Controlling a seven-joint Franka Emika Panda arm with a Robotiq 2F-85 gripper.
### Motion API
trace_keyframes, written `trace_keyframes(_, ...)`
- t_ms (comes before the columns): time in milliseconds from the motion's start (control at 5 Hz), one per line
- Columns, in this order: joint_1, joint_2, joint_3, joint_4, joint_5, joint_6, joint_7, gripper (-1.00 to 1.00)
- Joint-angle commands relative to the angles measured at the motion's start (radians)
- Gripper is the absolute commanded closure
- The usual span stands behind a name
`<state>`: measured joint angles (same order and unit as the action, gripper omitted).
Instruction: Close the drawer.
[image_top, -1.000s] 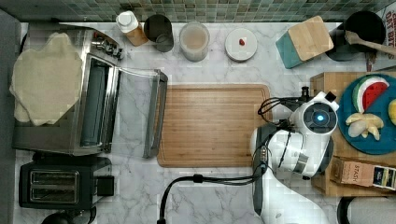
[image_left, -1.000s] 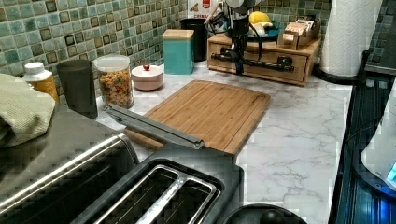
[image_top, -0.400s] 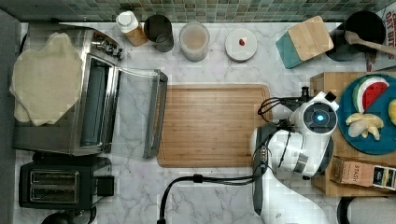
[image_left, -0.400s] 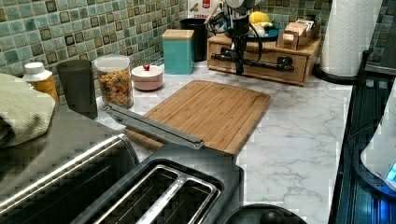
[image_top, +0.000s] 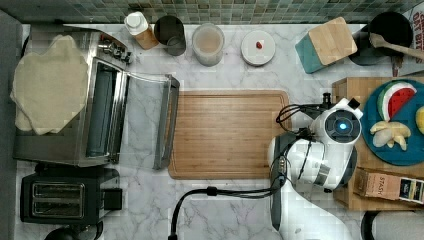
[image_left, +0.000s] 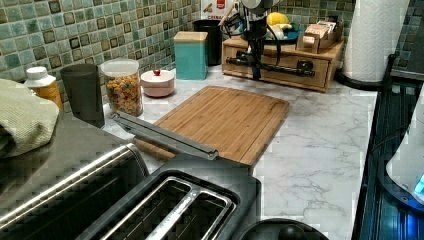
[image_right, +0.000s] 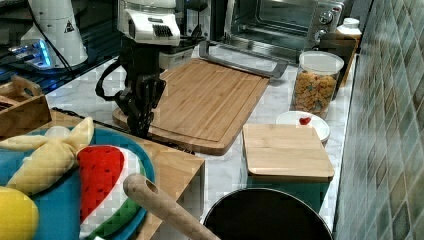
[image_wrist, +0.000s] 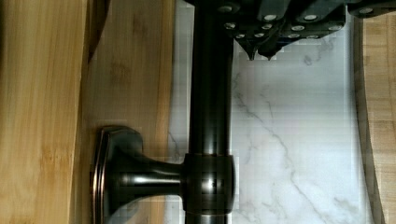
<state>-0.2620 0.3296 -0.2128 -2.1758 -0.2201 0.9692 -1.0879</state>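
The drawer (image_left: 280, 64) sits in a light wooden box (image_top: 350, 90) at the top view's right, its front flush with the box in the left view, and a dark bar handle (image_wrist: 210, 112) runs across that front. The gripper (image_right: 141, 107) hangs just beside the handle, over the marble desk (image_left: 320, 135); its jaws are closed. A wooden cutting board (image_top: 227, 132) lies to the top view's left of the arm, and a blue plate (image_top: 395, 150) rests on the box.
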Motion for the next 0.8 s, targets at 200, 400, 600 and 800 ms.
trace_keyframes(200, -0.118, -0.002, -0.16, 0.151, -0.033, 0.065, -0.007, 1.0)
trace_keyframes(400, -0.117, -0.002, -0.161, 0.151, -0.032, 0.065, -0.007, 1.0)
trace_keyframes(600, -0.115, -0.002, -0.164, 0.151, -0.031, 0.065, -0.008, 1.0)
trace_keyframes(800, -0.109, -0.001, -0.169, 0.151, -0.028, 0.066, -0.01, 1.0)
